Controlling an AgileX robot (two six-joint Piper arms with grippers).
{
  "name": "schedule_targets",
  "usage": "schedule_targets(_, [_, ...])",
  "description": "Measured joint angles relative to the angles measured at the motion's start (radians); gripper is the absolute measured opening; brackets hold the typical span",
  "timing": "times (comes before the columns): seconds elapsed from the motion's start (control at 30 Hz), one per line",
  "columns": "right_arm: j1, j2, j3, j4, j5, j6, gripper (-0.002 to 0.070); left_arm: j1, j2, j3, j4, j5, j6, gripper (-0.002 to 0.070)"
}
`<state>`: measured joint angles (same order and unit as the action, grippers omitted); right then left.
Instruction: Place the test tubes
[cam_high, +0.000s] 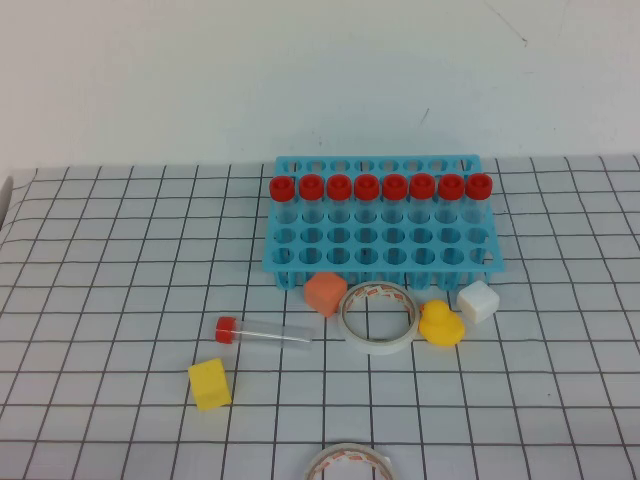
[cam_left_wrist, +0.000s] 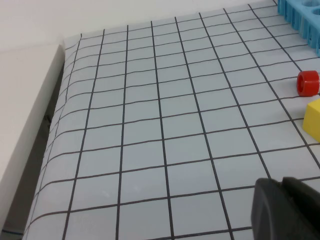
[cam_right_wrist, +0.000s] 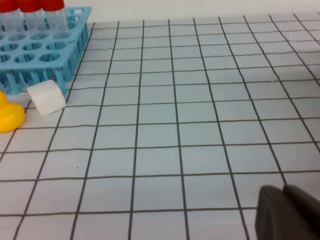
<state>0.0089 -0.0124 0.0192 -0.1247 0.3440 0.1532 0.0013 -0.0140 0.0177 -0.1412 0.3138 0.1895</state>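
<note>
A blue test tube rack (cam_high: 383, 225) stands at the back of the gridded mat, with several red-capped tubes (cam_high: 380, 190) upright in one row. One clear tube with a red cap (cam_high: 262, 332) lies flat in front of the rack; its cap (cam_left_wrist: 307, 83) shows in the left wrist view. My left gripper (cam_left_wrist: 282, 192) is shut with nothing in it, low over bare mat short of that tube. My right gripper (cam_right_wrist: 284, 197) is shut with nothing held, over bare mat well apart from the rack (cam_right_wrist: 42, 55). Neither arm appears in the high view.
In front of the rack sit an orange block (cam_high: 325, 293), a tape roll (cam_high: 379, 317), a yellow duck (cam_high: 440, 325) and a white cube (cam_high: 478, 301). A yellow cube (cam_high: 210, 384) lies near the loose tube. A second tape roll (cam_high: 348, 463) is at the front edge.
</note>
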Motion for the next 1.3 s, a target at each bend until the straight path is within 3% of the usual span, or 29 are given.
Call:
schedule_targets(0.77, [0.000,0.000,0.000,0.078,0.000,0.000,-0.0001,-0.001,0.000,0.000,0.000,0.000,0.000,-0.0001])
schedule_targets(0.87, [0.000,0.000,0.000,0.080,0.000,0.000,-0.0001,-0.001,0.000,0.000,-0.152,-0.031,-0.056,-0.0001])
schedule_targets(1.0, [0.000,0.000,0.000,0.080,0.000,0.000,-0.0001,-0.001,0.000,0.002,-0.511,-0.078,-0.189,-0.0001])
schedule_targets(1.07, [0.000,0.000,0.000,0.080,0.000,0.000,-0.0001,0.000,0.000,0.002,-0.609,-0.105,-0.203,-0.0001])
schedule_targets(1.3, [0.000,0.000,0.000,0.085,-0.006,0.000,-0.0001,-0.001,0.000,0.002,-0.684,-0.187,-0.247,-0.0001])
